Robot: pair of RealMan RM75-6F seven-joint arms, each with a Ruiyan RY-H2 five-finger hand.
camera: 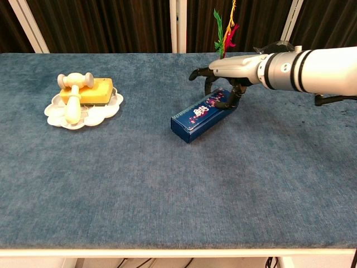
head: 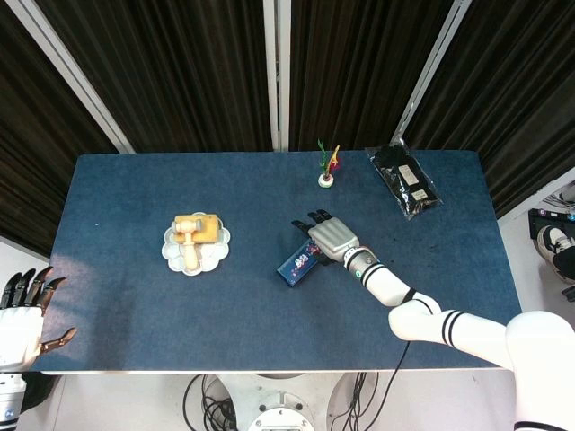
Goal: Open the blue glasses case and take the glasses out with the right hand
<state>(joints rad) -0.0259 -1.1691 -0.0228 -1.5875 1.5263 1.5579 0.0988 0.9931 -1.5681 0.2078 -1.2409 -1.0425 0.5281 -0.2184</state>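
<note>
- Chest view: one blue glasses case (camera: 202,114), lid down, lies mid-table w/ long axis diagonal, near-left to far-right.
- Right hand (camera: 230,67) over case's far end, fingers spread & curled down, thumb touching its top; not gripping.
- Left hand (head: 22,316) off table's near-left corner, fingers apart, holding nothing.

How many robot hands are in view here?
2. The right hand sits over the case's far end; the left hand is off the table's near-left corner.
</note>
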